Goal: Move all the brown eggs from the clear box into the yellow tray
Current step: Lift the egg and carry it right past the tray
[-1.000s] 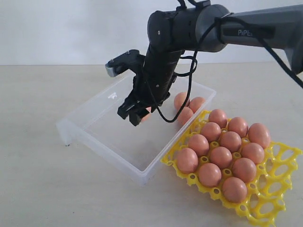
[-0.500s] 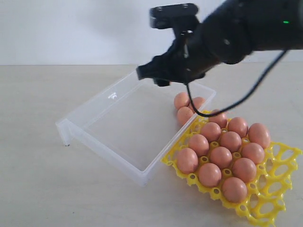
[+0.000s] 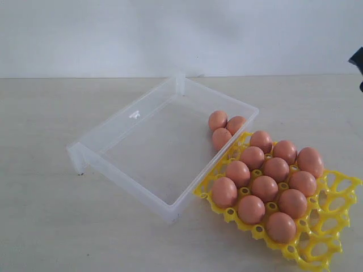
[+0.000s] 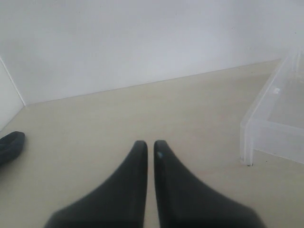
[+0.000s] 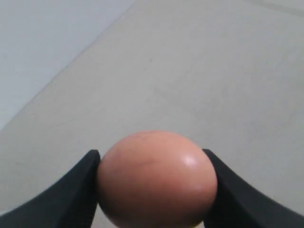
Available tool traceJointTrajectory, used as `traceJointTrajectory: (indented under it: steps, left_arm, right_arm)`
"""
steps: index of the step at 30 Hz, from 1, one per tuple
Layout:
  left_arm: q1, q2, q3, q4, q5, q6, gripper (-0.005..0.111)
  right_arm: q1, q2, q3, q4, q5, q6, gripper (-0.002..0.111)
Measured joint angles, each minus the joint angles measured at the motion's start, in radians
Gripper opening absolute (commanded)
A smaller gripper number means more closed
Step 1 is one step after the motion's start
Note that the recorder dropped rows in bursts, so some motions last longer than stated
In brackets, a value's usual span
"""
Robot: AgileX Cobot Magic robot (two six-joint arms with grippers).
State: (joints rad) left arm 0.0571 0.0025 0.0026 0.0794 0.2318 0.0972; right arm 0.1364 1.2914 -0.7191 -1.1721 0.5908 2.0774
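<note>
Brown egg (image 5: pixel 156 178): held in the right gripper (image 5: pixel 156 183), seen close in the right wrist view. The black fingers (image 5: pixel 78 192) press against its two sides, so the jaws stand wide around it. Shell smooth, orange-brown, with one bright glint. Pale table beneath and beyond it; the egg is off the surface.

Other brown eggs (image 3: pixel 221 129): three lie in the clear box (image 3: pixel 122 122), bunched together and touching in the corner nearest the yellow tray (image 3: pixel 332 224). The rest of the box floor is bare. The box sits at an angle, with its long right-hand wall against the tray's edge.

Tray: eggs fill a packed block of cups, three across, on the side nearest the box. The cups along the tray's outer right and near edges are open lattice.

Left gripper (image 4: pixel 150 146): tips drawn almost together with only a thin slit between them, and nothing in it. It hangs over bare table (image 3: pixel 45 181), with a corner of the box off to one side in the left wrist view. A small dark rounded thing (image 4: pixel 9 146) shows at that picture's edge; cannot tell what it is.

Exterior view: only a dark scrap of arm (image 3: pixel 357 61) shows at the right border.
</note>
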Motion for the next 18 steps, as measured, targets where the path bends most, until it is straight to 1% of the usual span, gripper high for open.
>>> traceJointTrajectory:
  steps: [1,4,5,6,9,11,14,16,18]
  left_arm:
    - [0.000,0.000,0.000,0.000,0.000,0.000,0.004]
    - [0.000,0.000,0.000,0.000,0.000,0.000,0.004]
    - [0.000,0.000,0.000,0.000,0.000,0.000,0.004]
    - [0.000,0.000,0.000,0.000,0.000,0.000,0.004]
    - [0.000,0.000,0.000,0.000,0.000,0.000,0.004]
    - [0.000,0.000,0.000,0.000,0.000,0.000,0.004]
    - [0.000,0.000,0.000,0.000,0.000,0.000,0.004]
    - [0.000,0.000,0.000,0.000,0.000,0.000,0.004]
    - [0.000,0.000,0.000,0.000,0.000,0.000,0.004]
  right_arm:
    - [-0.052,-0.007,0.013,0.020,-0.101,0.008,0.000]
    - [-0.278,-0.008,0.046,0.041,-0.528,0.018,0.000]
    - [-0.342,0.002,0.050,0.047,-0.699,0.005,0.000]
    - [-0.434,0.024,0.052,0.053,-0.876,-0.024,0.000]
    - [-0.613,0.103,0.052,0.075,-1.409,-0.151,0.000]
    - [-0.684,0.161,0.052,0.080,-1.649,-0.217,0.000]
    - [-0.721,0.207,0.052,0.025,-1.749,-0.231,0.000]
    - [-0.725,0.216,0.054,-0.055,-1.770,-0.239,0.000]
    - [-0.725,0.216,0.054,-0.182,-1.785,-0.263,0.000]
